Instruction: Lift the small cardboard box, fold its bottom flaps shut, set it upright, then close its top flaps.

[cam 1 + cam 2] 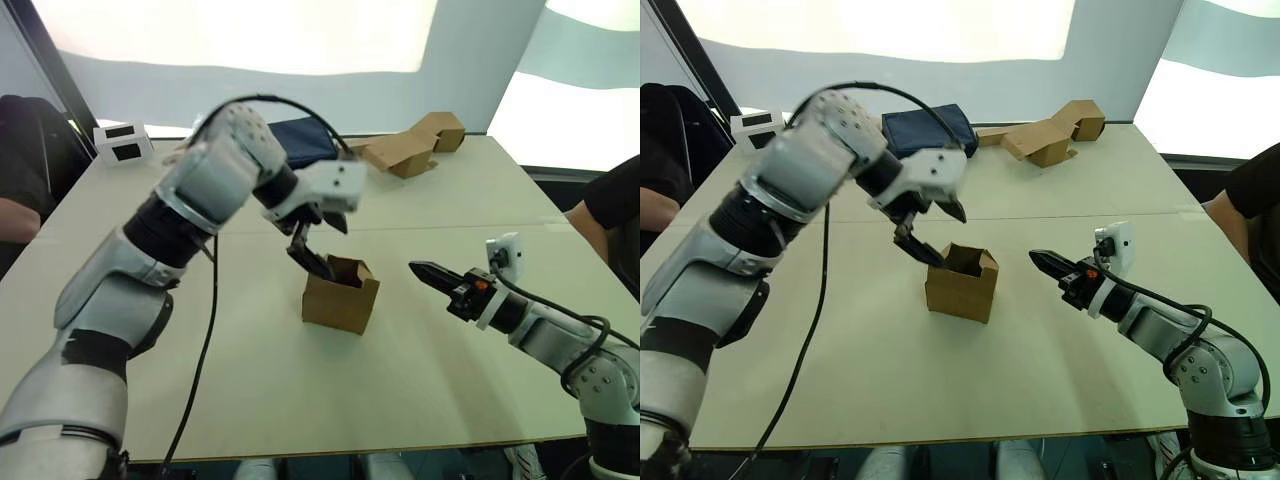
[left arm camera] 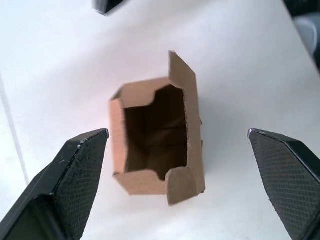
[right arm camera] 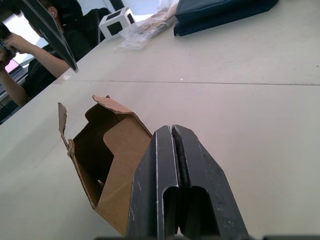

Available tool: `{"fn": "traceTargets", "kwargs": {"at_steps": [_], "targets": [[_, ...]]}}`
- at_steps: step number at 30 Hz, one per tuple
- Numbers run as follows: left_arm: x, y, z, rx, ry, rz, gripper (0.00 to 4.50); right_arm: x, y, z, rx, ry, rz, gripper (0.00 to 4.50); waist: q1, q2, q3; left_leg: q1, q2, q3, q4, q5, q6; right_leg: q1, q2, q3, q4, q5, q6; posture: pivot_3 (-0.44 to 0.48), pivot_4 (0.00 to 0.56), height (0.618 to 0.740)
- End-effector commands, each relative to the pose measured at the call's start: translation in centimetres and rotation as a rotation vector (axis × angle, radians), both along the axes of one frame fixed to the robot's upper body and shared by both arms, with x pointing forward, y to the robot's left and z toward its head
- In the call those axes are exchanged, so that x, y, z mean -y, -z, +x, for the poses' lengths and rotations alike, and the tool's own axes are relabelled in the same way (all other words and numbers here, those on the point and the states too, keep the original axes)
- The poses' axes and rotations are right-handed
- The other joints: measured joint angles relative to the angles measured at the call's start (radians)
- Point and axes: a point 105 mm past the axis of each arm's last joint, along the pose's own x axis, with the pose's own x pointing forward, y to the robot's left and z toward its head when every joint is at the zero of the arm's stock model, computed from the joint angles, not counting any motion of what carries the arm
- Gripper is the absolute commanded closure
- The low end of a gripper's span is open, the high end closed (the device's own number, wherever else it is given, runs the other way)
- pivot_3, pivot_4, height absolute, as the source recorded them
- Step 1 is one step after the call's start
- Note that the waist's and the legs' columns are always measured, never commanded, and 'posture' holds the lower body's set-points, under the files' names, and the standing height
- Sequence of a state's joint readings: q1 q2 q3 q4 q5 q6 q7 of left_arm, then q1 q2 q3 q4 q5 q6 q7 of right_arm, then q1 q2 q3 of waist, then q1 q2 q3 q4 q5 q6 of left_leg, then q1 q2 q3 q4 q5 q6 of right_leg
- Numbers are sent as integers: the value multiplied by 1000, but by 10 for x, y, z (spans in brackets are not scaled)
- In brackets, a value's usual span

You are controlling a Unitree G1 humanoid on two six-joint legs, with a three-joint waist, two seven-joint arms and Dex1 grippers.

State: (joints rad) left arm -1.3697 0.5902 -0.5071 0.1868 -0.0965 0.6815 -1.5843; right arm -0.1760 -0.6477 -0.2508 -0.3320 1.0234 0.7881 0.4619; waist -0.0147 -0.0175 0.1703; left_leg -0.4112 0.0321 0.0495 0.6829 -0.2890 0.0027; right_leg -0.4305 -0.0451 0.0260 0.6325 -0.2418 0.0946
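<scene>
Nearest the head camera, on the left, the left arm reaches forward over the pale table (image 1: 260, 400), and its left gripper (image 2: 177, 145) hangs just above the small cardboard box (image 1: 341, 293), fingers pointing down at the box's open top. From the wrist, the two black fingers (image 2: 75, 175) stand wide apart on either side of the box and touch none of it, so this gripper is released and empty. At the far left edge of the table a person's arm (image 1: 18, 215) rests, and a small white box with dark panels (image 1: 123, 143) sits near the far left corner. The small cardboard box stands upright near the middle of the table, resting on its base, with its top flaps (image 2: 182, 82) raised or only partly folded so that the brown inside is visible. Behind it, toward the far edge, lies a dark blue pouch (image 1: 930, 128), and to the right of that a bigger bent piece of tan cardboard (image 1: 415, 145). To the right of the box, near but apart from it, the right gripper (image 1: 422, 271) points toward its side with both fingers pressed together, clenched on nothing. Another person's arm (image 1: 612, 215) shows at the far right.
</scene>
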Motion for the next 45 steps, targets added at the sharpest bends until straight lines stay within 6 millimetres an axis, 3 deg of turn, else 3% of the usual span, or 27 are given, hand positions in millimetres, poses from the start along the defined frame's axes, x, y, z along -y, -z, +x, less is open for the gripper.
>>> {"fn": "traceTargets", "kwargs": {"at_steps": [1, 3, 6, 9, 11, 12, 15, 19, 26, 34, 45], "targets": [[-12, -23, 13, -17, -114, -227, 652, 1, -12, -1, 66, 8, -68, 4500, 1, 0, 0, 0, 0, 0, 0, 0, 0, 0, 0, 0, 0, 0, 0, 0, 150, 740], [-19, -22, 21, -59, -173, -337, 1170, 2, -9, 4, 76, 33, -116, 4500, 1, 0, 0, 0, 0, 0, 0, 0, 0, 0, 0, 0, 0, 0, 0, 0, 150, 740], [-33, -9, 31, -127, -274, -483, 2602, 5, -5, 11, 81, 83, -181, 4500, -1, 0, 0, 1, 0, 1, 1, 0, 0, 1, -1, 0, 1, 1, 1, 0, 150, 740], [-49, 17, 42, -201, -385, -631, 3875, 1, 2, 14, 71, 77, -249, 4500, 1, 0, 0, 1, 0, 1, 1, 0, 0, 1, -1, 0, 1, 1, 2, 0, 150, 740], [-55, 29, 45, -219, -429, -672, 4476, -1, 5, 14, 66, 66, -283, 4500, 2, 0, 0, 1, 0, 0, 1, 0, 0, 1, -1, 0, 1, 1, 2, 0, 150, 740], [-56, 33, 45, -221, -441, -679, 4476, -2, 6, 14, 66, 64, -294, 4500, 2, 0, 0, 1, 0, 0, 1, 0, 0, 1, -1, 0, 2, 1, 2, 0, 150, 740], [-66, 74, 53, -191, -528, -749, 4476, -7, 20, 15, 46, 27, -423, 4500, 5, 1, -1, 1, 0, 1, 1, 0, 0, 1, -2, 0, 2, 1, 2, 0, 150, 740], [-73, 108, 46, -234, -555, -717, 4476, -17, 30, 9, 40, -45, -487, 4500, 4, 0, 0, 1, 0, 2, 1, 0, 0, 2, -3, 0, 1, 1, 2, 0, 150, 740], [-75, 149, 8, -387, -469, -577, 4476, -37, 36, 4, 47, -138, -466, 4500, 2, 1, -1, 2, 0, 2, 1, 0, 0, 2, -2, 0, 1, 1, 1, 0, 150, 740], [-71, 167, -18, -472, -432, -472, 4476, -49, 39, -2, 40, -199, -455, 4500, 5, 1, -1, 2, 0, 1, 1, 0, 0, 2, -2, 0, 1, 1, 1, 0, 150, 740], [-75, 165, -22, -484, -418, -450, 4476, -51, 46, 5, 37, -214, -491, 4500, 2, 1, -1, 3, 0, 1, 2, 0, 0, 2, -2, 0, 2, 1, 1, 0, 150, 740]]}}
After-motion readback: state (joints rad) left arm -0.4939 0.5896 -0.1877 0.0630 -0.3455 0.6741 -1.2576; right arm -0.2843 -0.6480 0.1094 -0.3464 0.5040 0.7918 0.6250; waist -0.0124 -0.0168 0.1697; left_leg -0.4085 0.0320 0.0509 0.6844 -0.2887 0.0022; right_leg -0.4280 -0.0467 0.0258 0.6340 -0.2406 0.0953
